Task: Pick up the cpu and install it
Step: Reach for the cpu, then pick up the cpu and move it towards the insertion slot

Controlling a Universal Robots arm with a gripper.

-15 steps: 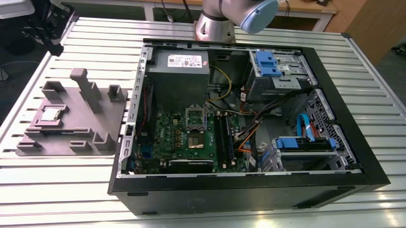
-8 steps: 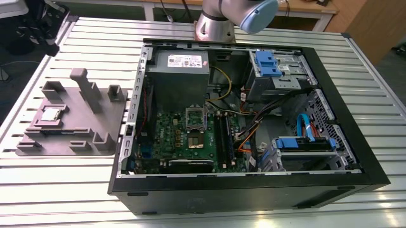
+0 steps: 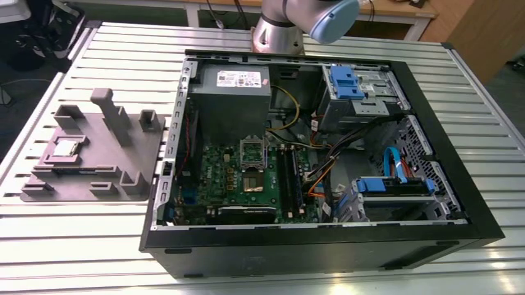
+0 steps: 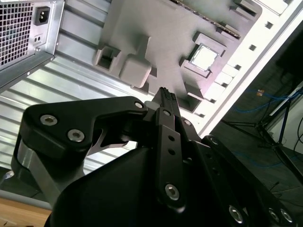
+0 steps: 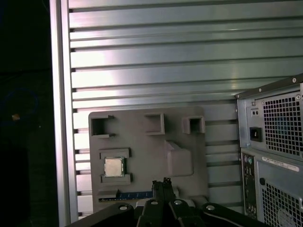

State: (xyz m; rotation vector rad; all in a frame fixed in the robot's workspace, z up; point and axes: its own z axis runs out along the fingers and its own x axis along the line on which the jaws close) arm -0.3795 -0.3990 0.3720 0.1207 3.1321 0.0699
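Gripper [image 5: 161,182], fingers pressed together and empty, hovers over the slatted table [image 3: 82,246]. An open computer case [image 3: 311,252] (motherboard [image 3: 238,184] inside) stands beside a grey fixture [image 3: 94,166], whose recess holds the cpu [image 3: 66,148].

We see a metal table [image 3: 90,246] built of long ribbed aluminium slats, and the light lies on it in pale bands, brightest in the first wrist view. Past its far edge in the exterior view stands a wooden desk [image 3: 402,11] on a white frame, with a brown wooden panel [image 3: 471,37] at the exterior view's right. The floor [image 3: 16,123] around the table is dark. In the second wrist view we find blue cables [image 4: 283,97] and a black stand's legs [image 4: 284,120] on it.
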